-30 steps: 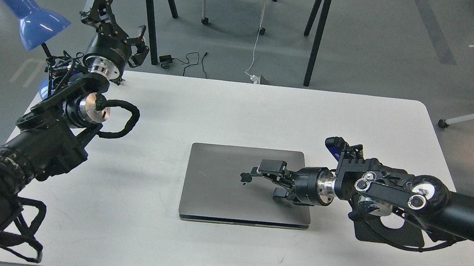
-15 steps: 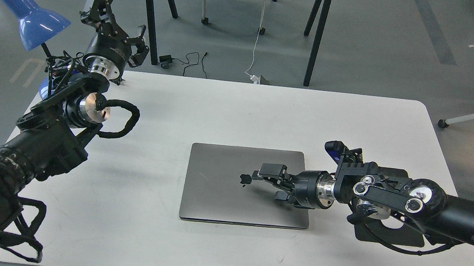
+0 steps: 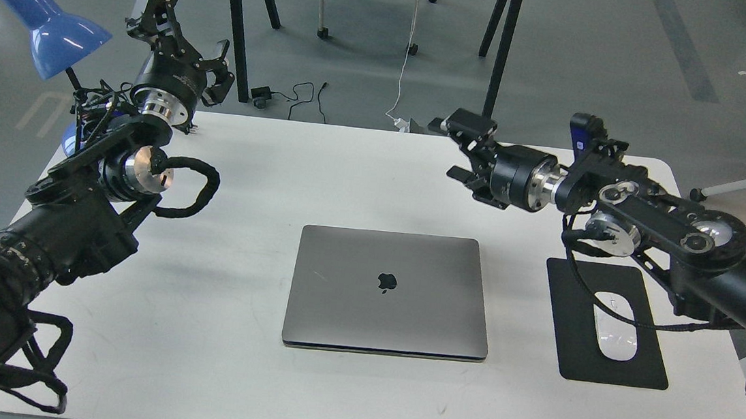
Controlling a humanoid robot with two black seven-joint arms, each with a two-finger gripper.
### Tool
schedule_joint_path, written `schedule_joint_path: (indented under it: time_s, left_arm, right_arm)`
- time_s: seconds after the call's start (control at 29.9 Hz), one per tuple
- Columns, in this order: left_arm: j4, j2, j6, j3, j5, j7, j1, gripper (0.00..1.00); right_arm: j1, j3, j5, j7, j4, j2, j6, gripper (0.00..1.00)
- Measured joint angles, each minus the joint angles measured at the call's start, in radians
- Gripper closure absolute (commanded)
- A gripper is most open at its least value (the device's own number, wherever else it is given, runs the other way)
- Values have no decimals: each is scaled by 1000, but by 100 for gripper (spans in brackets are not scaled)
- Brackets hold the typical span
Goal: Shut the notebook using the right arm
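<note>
The notebook (image 3: pixel 389 293) is a slim grey laptop lying shut and flat in the middle of the white table (image 3: pixel 282 160), with the dark apple logo on its lid facing up. My right arm (image 3: pixel 659 227) comes in from the right. Its gripper (image 3: pixel 453 147) is open and empty, raised above the table's far edge, well behind and to the right of the notebook. My left gripper (image 3: pixel 187 38) is open and empty, held high over the table's far left corner near the blue lamp.
A black mouse pad (image 3: pixel 608 328) with a white mouse (image 3: pixel 616 327) lies right of the notebook, under my right forearm. A blue desk lamp (image 3: pixel 51 28) stands at the far left. Black table legs (image 3: pixel 497 57) and cables are on the floor behind the table.
My right gripper has lifted off the notebook's lid and swung up and back toward the table's far edge, uncovering the mouse and pad. The lid settled fully flat. The left arm has not moved.
</note>
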Motion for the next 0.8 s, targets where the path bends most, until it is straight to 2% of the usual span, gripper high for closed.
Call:
schedule_joint_path:
  time_s: [0.17,0.27,0.6,0.8]
  left_arm:
    - [0,0,0,1,0,0,0,0]
    - [-1,-1,0,1,0,0,0,0]
    - [-2,-2,0,1,0,0,2,0]
    - [-2,-2,0,1,0,0,2,0]
  right_arm:
    - [-71,305,81,4,-34,9,8,0]
    - [-122,427,171,5,-31,10,24,0]
    - [-244,579,377,8,-30,3,182,0]
    - [-307,618,441,13,-20,2,211,0]
